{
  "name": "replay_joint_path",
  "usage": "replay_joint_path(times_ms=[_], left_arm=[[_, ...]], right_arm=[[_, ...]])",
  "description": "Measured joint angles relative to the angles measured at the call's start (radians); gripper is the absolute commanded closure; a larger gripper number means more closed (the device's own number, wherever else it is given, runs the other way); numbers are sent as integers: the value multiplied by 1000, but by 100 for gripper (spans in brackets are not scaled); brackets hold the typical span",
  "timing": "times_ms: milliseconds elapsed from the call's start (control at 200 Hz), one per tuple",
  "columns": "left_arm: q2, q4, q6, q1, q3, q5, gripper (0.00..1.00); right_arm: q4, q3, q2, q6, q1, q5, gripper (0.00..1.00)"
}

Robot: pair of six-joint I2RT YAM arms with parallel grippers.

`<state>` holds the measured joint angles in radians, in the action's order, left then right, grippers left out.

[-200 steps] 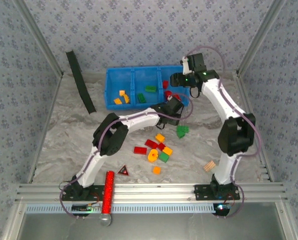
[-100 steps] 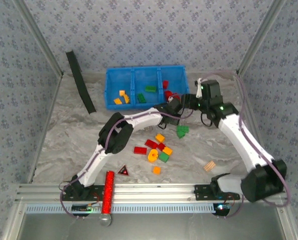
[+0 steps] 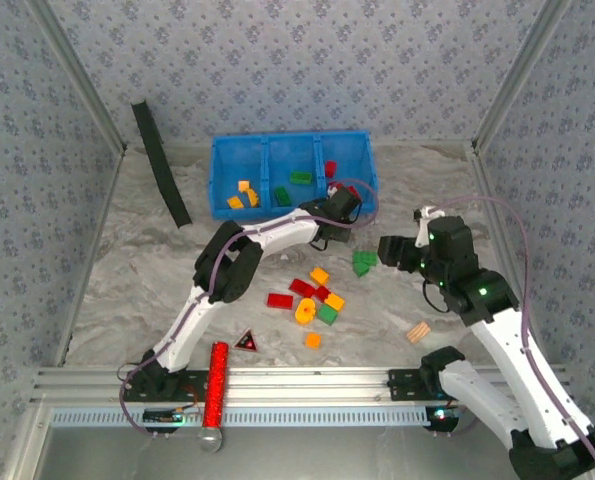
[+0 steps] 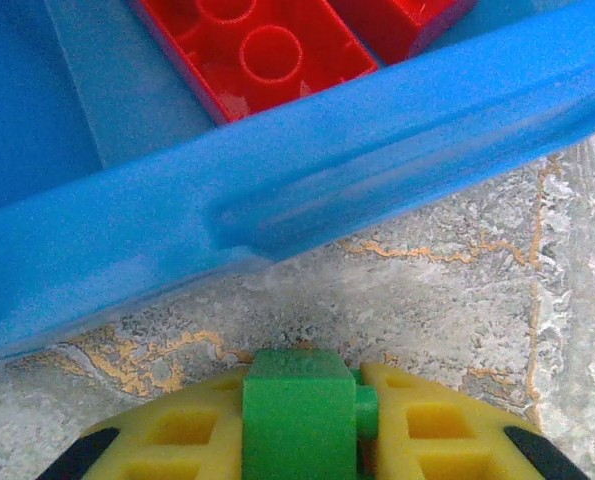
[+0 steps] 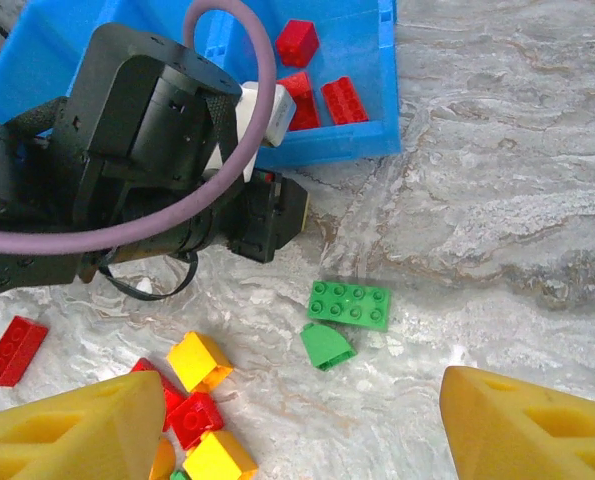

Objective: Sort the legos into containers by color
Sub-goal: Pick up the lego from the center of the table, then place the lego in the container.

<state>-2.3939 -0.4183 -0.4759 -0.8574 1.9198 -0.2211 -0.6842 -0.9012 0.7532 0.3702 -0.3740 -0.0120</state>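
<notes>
Pick made: left gripper (image 4: 299, 440) jaws clamped on green brick (image 4: 297, 405), lower centre; next, lift over the tray (image 4: 277, 220) wall into its middle compartment (right gripper (image 5: 302, 425) jaws apart).

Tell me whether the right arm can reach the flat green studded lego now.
Probably yes: the flat green lego lies uncovered ahead of the open right end effector, with the left arm off to one side by the tray.

Open tabletop (image 3: 127, 250) left of the loose bricks (image 3: 317, 300), left arm (image 3: 277, 235) across the blue tray's (image 3: 217, 180) front wall.
</notes>
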Motion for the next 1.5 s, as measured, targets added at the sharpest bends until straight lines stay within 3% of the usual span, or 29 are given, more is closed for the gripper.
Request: replay_joint_path(times_ms=[230,465,685,1070,1499], left_arm=[[65,-25,4,0,-75,4,90],[266,-69,34,16,-111,3,90],[415,-52,71,75,-109,-31,90],[338,-57,117,187,-50,-41,90],[138,-87,119,243,87,-2,90]], right_arm=[[-21,83,-37,52,-43,47,26],[15,246,-16,135,-74,158,26],[75,273,69,169,-98,178,26],[181,286,259,189,-72,185,18],[235,140,512,109,-70,218,17]])
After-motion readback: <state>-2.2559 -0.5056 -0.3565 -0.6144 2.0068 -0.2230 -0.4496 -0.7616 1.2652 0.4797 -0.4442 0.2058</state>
